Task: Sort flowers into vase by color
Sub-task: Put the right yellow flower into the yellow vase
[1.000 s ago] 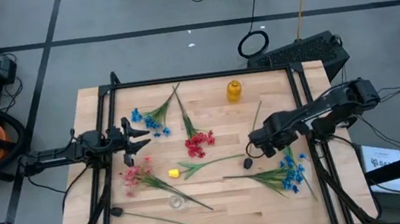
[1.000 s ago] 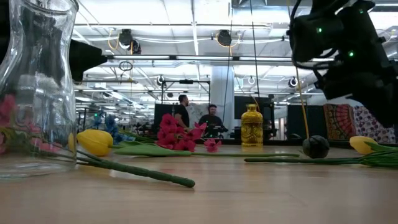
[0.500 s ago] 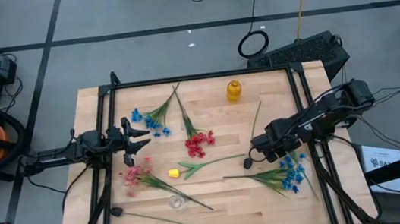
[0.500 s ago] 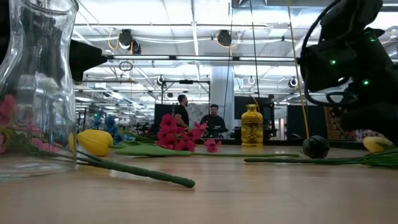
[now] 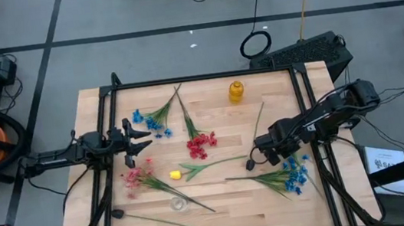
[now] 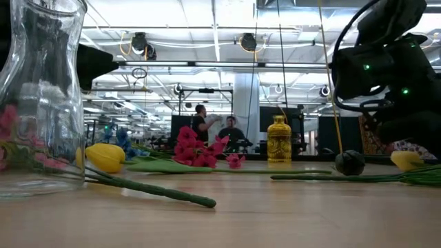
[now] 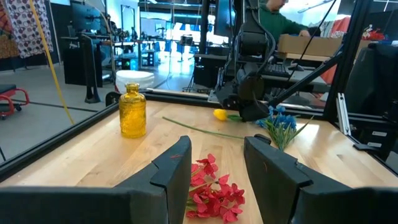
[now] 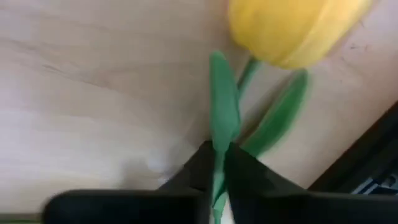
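My right gripper (image 5: 262, 150) stands low over the table's right part, shut on a yellow-budded flower (image 8: 292, 28). The bud also shows in the low view (image 6: 406, 160) and in the left wrist view (image 7: 220, 114). My left gripper (image 5: 140, 136) waits open and level at the left edge, its fingers (image 7: 180, 163) bare. Blue (image 5: 153, 120), red (image 5: 200, 142), pink (image 5: 138, 175) and a second yellow flower (image 5: 175, 175) lie flat on the wood. More blue sprigs (image 5: 294, 173) and a dark head (image 5: 250, 164) lie near my right gripper. My right gripper pinches the flower's green stem and a leaf (image 8: 219, 144) between its two fingertips, a short way below the yellow bud. The fingers come steeply from above. The bud sits right at the tabletop; whether it is lifted clear I cannot tell.
A yellow bottle-shaped vase (image 5: 236, 91) stands at the far middle. A clear glass vase (image 5: 177, 203) stands near the front and fills the low view's left (image 6: 41, 96). A dark-headed stem (image 5: 145, 219) lies at the front left. A black frame (image 5: 205, 77) rims the table.
My right gripper has come down toward the table over the yellow-budded flower, tipping a little steeper. The left arm and the other flowers have kept still.
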`<state>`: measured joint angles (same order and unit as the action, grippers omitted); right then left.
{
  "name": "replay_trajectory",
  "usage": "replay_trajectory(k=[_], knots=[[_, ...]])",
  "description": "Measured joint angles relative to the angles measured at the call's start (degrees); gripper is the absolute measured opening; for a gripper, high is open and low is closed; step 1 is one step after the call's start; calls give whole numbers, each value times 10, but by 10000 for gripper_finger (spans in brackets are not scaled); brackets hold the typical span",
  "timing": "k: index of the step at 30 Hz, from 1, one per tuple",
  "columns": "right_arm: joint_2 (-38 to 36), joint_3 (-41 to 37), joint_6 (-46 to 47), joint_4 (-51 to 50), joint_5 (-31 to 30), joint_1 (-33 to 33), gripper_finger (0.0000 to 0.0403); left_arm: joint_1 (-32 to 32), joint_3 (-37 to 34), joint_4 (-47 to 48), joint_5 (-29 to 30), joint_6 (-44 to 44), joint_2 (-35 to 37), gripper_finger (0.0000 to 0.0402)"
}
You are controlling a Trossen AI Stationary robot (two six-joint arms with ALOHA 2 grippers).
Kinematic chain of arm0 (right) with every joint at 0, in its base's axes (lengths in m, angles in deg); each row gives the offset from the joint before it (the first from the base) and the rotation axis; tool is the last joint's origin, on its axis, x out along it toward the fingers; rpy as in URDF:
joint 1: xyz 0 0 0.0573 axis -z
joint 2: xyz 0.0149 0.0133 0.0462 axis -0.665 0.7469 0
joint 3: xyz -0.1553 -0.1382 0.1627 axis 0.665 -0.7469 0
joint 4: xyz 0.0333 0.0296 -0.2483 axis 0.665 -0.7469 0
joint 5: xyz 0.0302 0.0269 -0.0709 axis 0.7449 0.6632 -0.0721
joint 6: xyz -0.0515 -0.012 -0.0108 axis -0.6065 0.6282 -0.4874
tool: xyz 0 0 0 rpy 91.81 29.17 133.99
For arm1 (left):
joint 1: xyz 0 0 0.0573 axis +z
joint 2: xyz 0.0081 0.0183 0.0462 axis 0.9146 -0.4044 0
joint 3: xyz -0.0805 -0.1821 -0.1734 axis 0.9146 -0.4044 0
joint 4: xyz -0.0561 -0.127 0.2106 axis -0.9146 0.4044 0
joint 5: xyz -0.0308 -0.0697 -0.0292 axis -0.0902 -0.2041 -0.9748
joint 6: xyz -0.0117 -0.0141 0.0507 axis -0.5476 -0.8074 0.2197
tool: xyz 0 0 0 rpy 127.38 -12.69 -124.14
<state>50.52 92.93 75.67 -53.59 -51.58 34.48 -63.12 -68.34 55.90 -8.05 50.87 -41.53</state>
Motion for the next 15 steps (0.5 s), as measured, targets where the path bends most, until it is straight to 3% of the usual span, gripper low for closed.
replay_trajectory(k=[2, 7, 15], knots=[[1, 14, -2, -4, -14, -1, 9, 0, 0, 0, 0, 0, 0, 154], [3, 68, -2, 28, -111, 2, 40, 0, 0, 0, 0, 0, 0, 154], [2, 136, -47, -6, -165, 6, 71, 0, 0, 1, 0, 0, -2, 154]])
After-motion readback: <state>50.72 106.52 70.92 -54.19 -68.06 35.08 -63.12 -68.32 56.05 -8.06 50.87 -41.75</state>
